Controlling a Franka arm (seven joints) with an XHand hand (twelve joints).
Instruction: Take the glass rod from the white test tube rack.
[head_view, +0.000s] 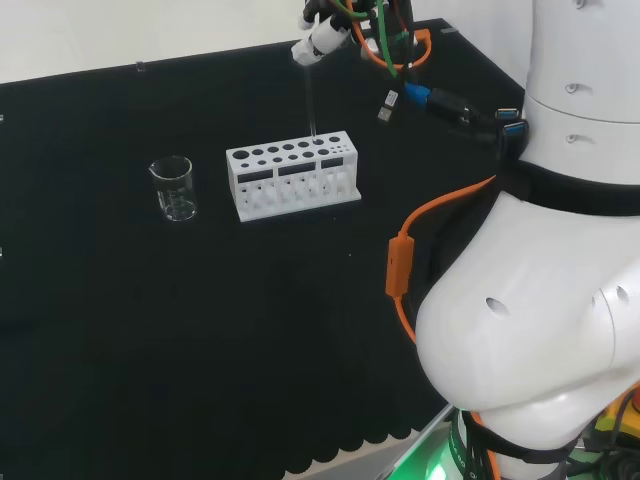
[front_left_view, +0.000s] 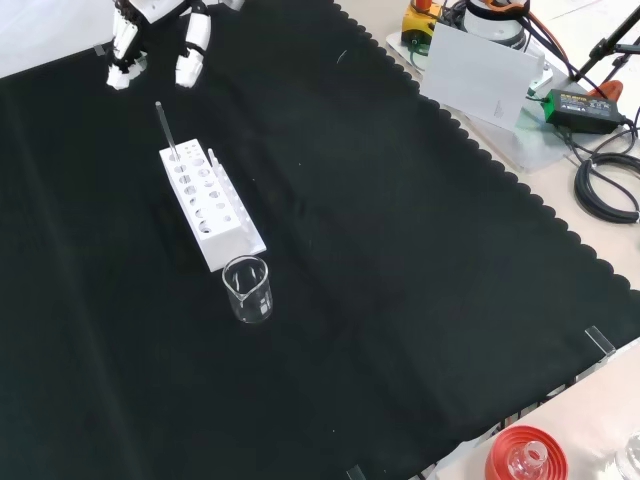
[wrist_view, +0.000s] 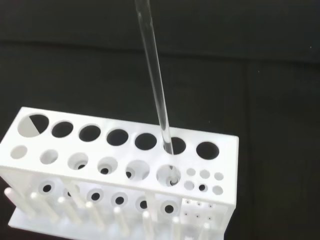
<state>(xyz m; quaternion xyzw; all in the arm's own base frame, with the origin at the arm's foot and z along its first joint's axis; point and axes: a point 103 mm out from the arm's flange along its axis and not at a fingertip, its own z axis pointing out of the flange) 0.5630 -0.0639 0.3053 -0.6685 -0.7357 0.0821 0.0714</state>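
The white test tube rack (head_view: 292, 180) stands on the black cloth of the worktop (head_view: 150, 350), and everything else is placed from it. The glass rod (wrist_view: 156, 85) stands nearly upright in one of the rack's holes, in the back row, second hole from the end as the wrist view shows it; its lower end passes through the top plate and its upper part rises well above the rack. In the head view the rod (head_view: 311, 105) climbs from the rack's far right end toward the hand (head_view: 322, 38), which hangs above that end. In the front view the hand (front_left_view: 160, 35) is beyond the rack's far end, with its fingers (front_left_view: 192, 50) pointing down and apart, touching neither rod nor rack. A clear glass beaker (front_left_view: 247, 289) stands just beside the rack's near end in the front view.
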